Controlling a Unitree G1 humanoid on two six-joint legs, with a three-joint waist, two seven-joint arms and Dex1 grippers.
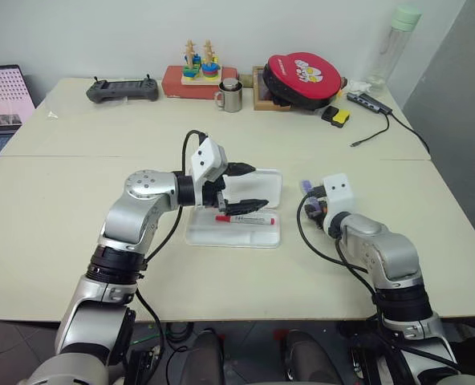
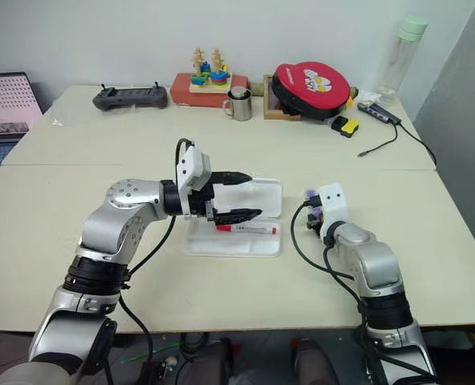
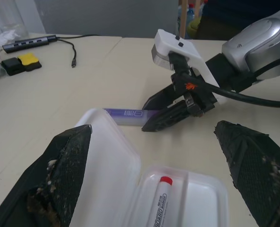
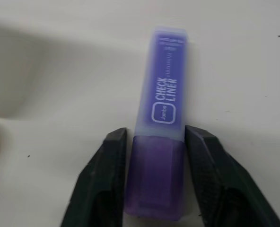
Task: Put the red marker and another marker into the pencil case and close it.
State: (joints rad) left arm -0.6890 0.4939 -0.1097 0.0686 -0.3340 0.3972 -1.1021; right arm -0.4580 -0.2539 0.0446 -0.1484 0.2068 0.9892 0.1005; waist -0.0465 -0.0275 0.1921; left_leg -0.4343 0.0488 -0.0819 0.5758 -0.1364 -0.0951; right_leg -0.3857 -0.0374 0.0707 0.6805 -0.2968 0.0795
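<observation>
Cream tabletop (image 1: 77, 233), seen from the left eye: the pencil case (image 1: 261, 234) lies open near mid-table with its lid raised on the far side, and the red marker (image 1: 245, 218) rests lengthwise in its tray. Left gripper (image 1: 248, 187) hovers over the case, jaws spread wide and empty. Right gripper (image 1: 310, 205) sits low on the table just right of the case, with the purple marker (image 1: 306, 185) showing past it, apart from the case

Right eye view: same layout; the purple marker lies just beside the case's right end, so the right arm is the nearer one, while the left arm is above the case

Left wrist view: beyond the case lid, the purple marker (image 3: 126, 115) lies flat on the table, its long axis pointing from the right gripper (image 3: 161, 113) towards the case. One end sits between that gripper's black fingers (image 3: 173, 113)

Right wrist view: the marker's long axis runs straight out along the jaws, its darker end between the two fingers (image 4: 100, 189), which stand narrow, close at either side of the barrel; whether they already press it cannot be told. Judgement: the coming move turns on this alignment, needing only a squeeze, a lift and a short carry leftwards into the tray
</observation>
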